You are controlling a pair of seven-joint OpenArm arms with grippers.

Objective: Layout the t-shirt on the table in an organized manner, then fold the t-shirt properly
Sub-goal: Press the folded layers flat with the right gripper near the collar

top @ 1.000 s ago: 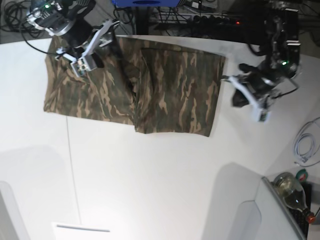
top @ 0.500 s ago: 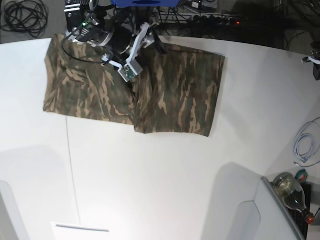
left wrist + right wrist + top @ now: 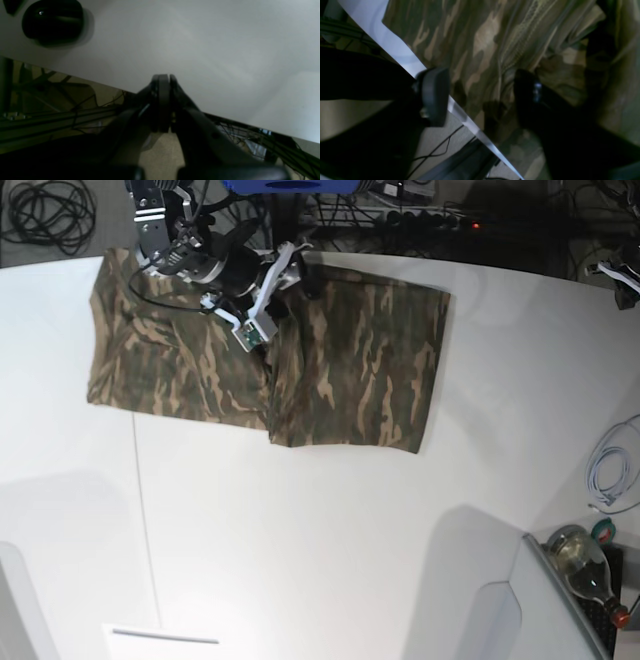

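The camouflage t-shirt lies flat at the back of the white table, with its right part folded over as a rectangle. My right gripper is over the shirt's back edge near the middle. In the right wrist view the right gripper is open, one finger at the table edge and the other finger on the shirt; it holds nothing. My left gripper is shut and empty over bare table near its edge, with no shirt nearby. Only a bit of the left arm shows at the base view's right edge.
A white cable and a bottle sit at the right. Cables and a power strip run behind the table. A white sheet lies at the front left. A dark round object rests on the table in the left wrist view.
My right arm moved from the shirt's back left corner to the middle of its back edge. My left arm pulled away from the shirt's right side to the far right edge.
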